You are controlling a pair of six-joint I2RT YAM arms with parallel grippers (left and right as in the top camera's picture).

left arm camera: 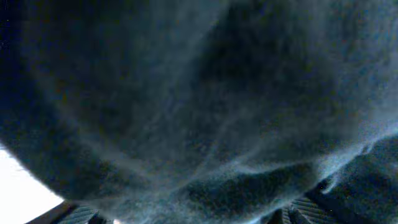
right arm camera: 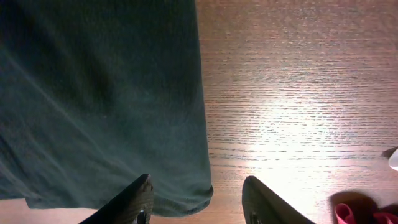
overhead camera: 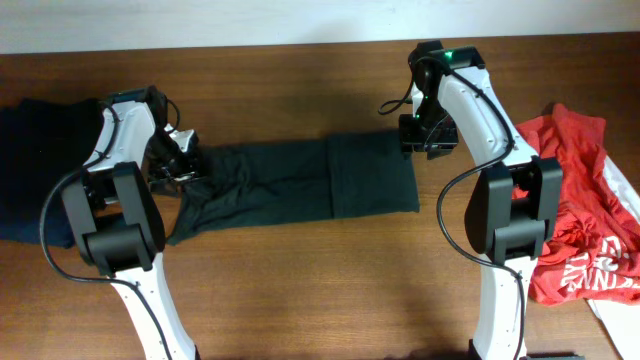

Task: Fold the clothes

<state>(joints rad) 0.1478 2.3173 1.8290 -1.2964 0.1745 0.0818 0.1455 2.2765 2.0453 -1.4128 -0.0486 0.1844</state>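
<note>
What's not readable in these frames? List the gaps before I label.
Left wrist: blurred dark garment fills the view, but the left end effector is open.
Overhead: the garment's left end lies under the left arm.
Overhead: red clothes are cut by the right edge and partly behind the right arm.
Overhead: dark blue cloth is cut by the left edge.
</note>
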